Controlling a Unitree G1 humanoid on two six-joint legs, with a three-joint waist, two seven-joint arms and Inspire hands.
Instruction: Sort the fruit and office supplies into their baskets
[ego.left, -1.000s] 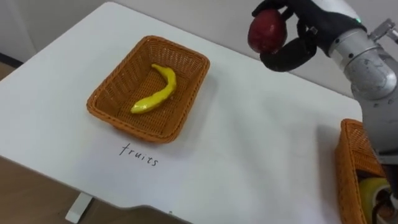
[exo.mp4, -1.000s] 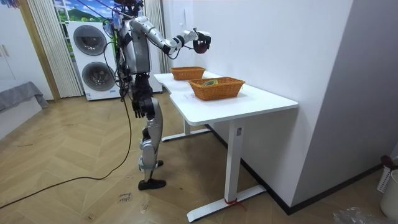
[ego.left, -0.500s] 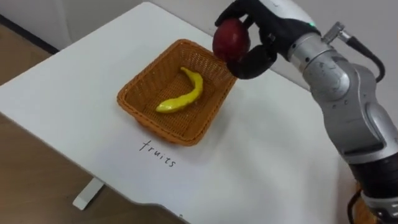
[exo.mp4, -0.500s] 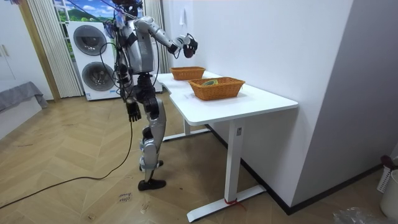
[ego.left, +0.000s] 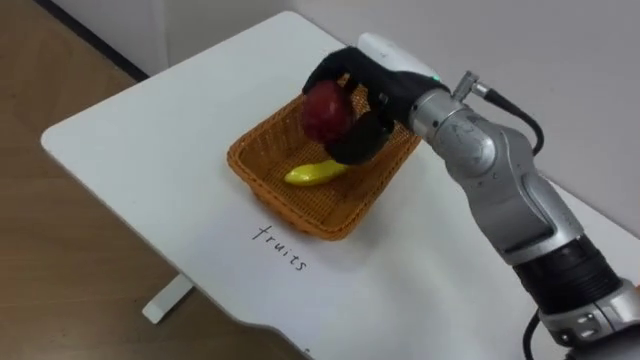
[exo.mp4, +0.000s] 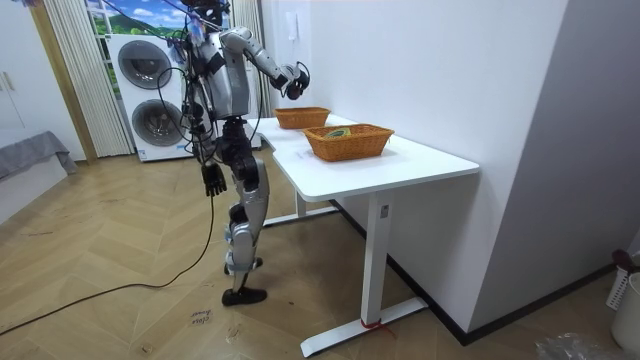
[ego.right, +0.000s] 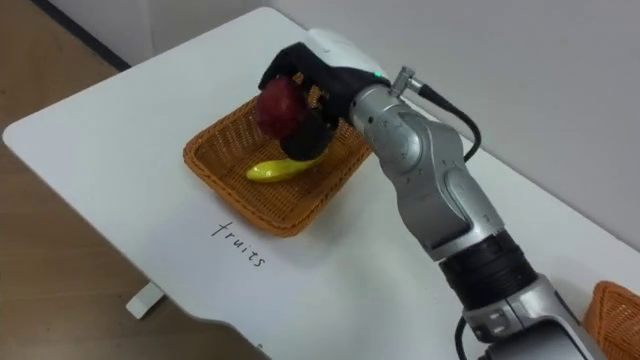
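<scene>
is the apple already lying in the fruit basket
No, the right hand has its fingers curled round the apple, holding it above the basket and banana.

- I'm seeing the dark red apple (ego.left: 322, 112) being held in my right hand (ego.left: 385, 95), whose fingers are curling round it; it is hanging just above the far side of the fruit basket.
- The yellow banana (ego.left: 315, 173) is lying flat on the floor of that basket, partly hidden under the apple.
- The fruit basket (ego.left: 285, 200), orange wicker and rectangular, is sitting upright.
- The second wicker basket (exo.mp4: 348, 143) is standing well apart from it, holding something yellow-green I cannot make out.
</scene>
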